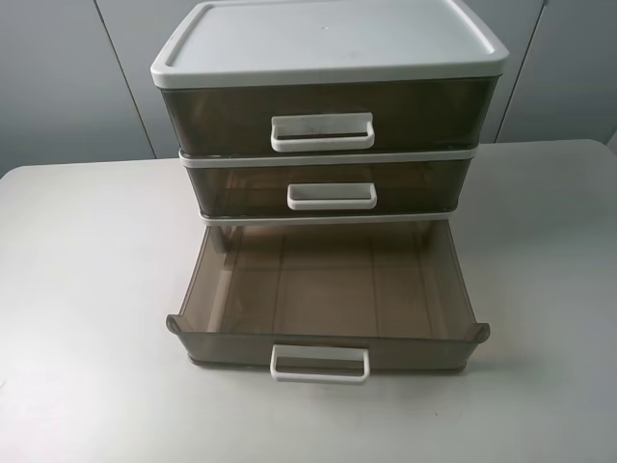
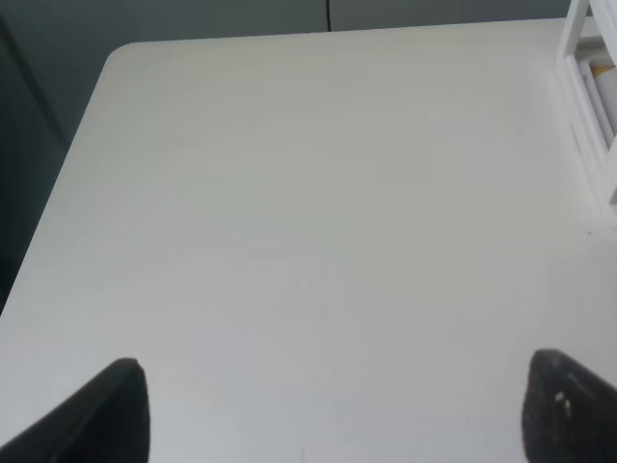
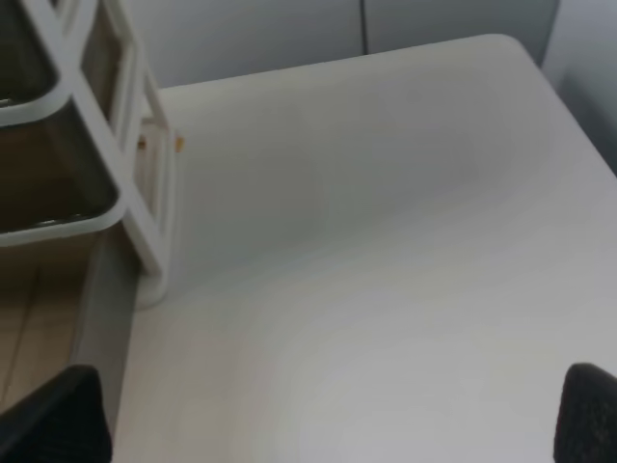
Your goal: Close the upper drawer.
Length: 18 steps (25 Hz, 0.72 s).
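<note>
A: Start with the arms. What are they doing?

B: Neither holds anything. The left gripper point(image 2: 337, 415) is spread wide over bare table point(image 1: 87, 289), and the right gripper point(image 3: 328, 415) is spread too. One of the right gripper's fingers point(image 3: 53, 420) sits well up and away from the side wall of the bottom drawer point(image 1: 328, 340). Neither arm shows in the high view.

A: That drawer is the one standing out?

B: Yes, pulled well forward and empty. It is the nearest thing to both arms, which is the first hazard: a straight reach in could clip its rim or side wall and shove the whole unit point(image 1: 328, 39) back across the table.

A: And the upper drawer point(image 1: 241, 188)?

B: Top tier, two above the open one. From the high view its front looks about flush with the frame, so I judge it shut or nearly so. I cannot tell if a small gap is left.

A: So what goes wrong?

B: Picking the wrong target, mainly: the open bottom drawer invites the push. Also, pressing hard on a front with no travel left would slide or tip the light unit. Pushing off-centre from its handle point(image 1: 332, 196) could skew it. Too high a contact lands on the lid.
</note>
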Tool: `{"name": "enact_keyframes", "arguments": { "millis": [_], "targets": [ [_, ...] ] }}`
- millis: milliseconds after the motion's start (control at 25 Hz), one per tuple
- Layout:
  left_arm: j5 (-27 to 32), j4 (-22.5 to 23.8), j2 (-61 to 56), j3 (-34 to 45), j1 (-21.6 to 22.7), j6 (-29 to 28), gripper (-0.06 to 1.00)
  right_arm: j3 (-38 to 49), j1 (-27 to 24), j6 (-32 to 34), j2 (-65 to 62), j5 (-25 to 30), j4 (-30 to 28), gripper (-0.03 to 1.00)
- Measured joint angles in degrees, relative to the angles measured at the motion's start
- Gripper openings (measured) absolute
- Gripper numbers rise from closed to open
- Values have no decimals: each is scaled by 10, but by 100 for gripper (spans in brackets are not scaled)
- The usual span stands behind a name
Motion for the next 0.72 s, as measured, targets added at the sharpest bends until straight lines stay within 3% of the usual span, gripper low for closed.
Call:
{"name": "enact_keyframes", "arguments": {
  "millis": [720],
  "targets": [
    [0,0,0,0,0,0,74,0,16,6,0,-1,-1,70]
  ]
}}
